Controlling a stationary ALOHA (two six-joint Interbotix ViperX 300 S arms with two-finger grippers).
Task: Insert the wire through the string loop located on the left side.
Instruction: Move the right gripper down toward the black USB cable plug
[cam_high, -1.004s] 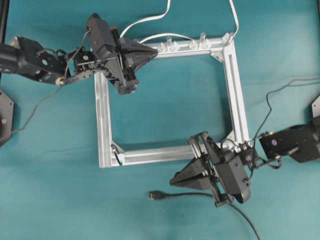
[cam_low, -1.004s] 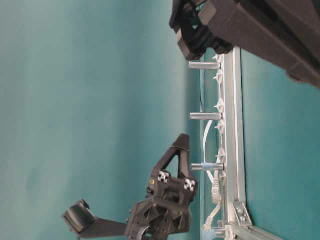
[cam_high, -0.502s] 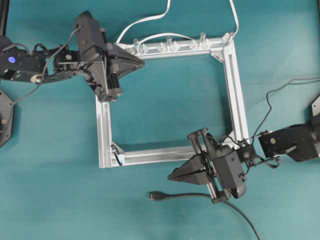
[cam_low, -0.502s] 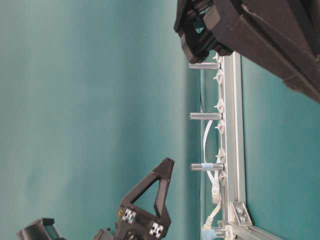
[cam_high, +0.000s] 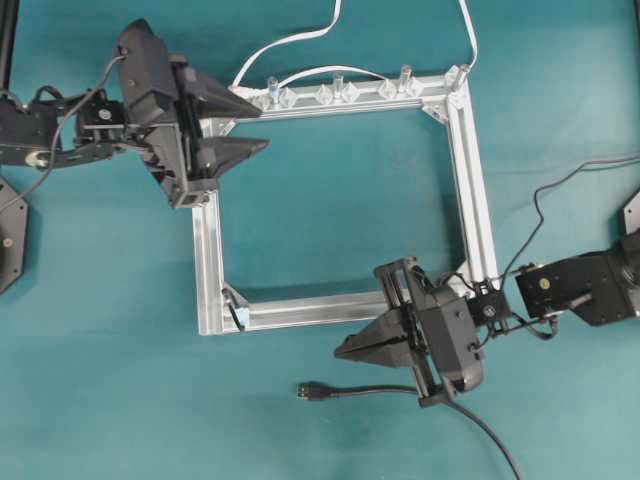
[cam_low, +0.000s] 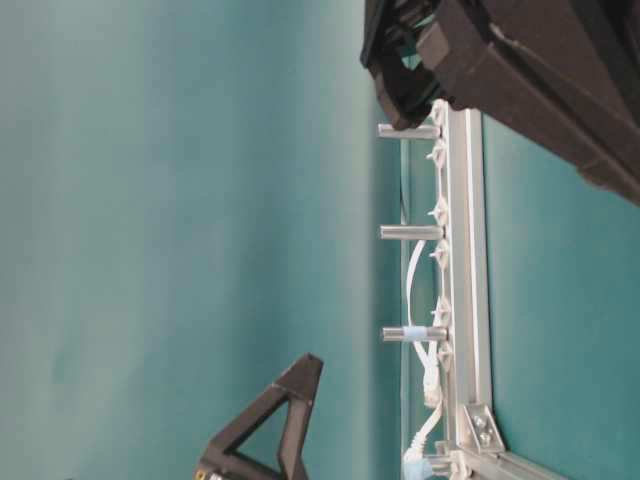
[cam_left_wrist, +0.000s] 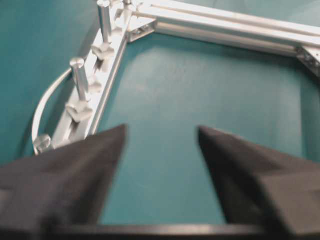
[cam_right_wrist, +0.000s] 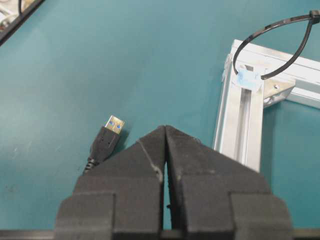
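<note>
The wire (cam_high: 400, 390) is a black cable on the teal table in front of the frame, and its plug (cam_high: 310, 391) points left. In the right wrist view the plug (cam_right_wrist: 107, 140) with its metal tip lies just left of my fingers. The string loop (cam_high: 233, 305) sits at the frame's near left corner; its dark thread (cam_right_wrist: 272, 45) rises from a pale blue bit (cam_right_wrist: 248, 79). My right gripper (cam_high: 338, 352) is shut and empty, its tip (cam_right_wrist: 165, 127) above and to the right of the plug. My left gripper (cam_high: 263, 128) is open and empty at the frame's far left corner (cam_left_wrist: 160, 131).
The silver aluminium frame (cam_high: 208, 250) is a square on the table. Metal pegs (cam_high: 340, 85) stand along its far bar (cam_low: 410, 232). A white flat cable (cam_high: 290, 40) curls behind them. Thin black arm leads (cam_high: 540, 200) trail at the right.
My left gripper has moved left along the far bar and has opened. My right gripper has drifted a little to the left, still shut. The wire has not moved.
</note>
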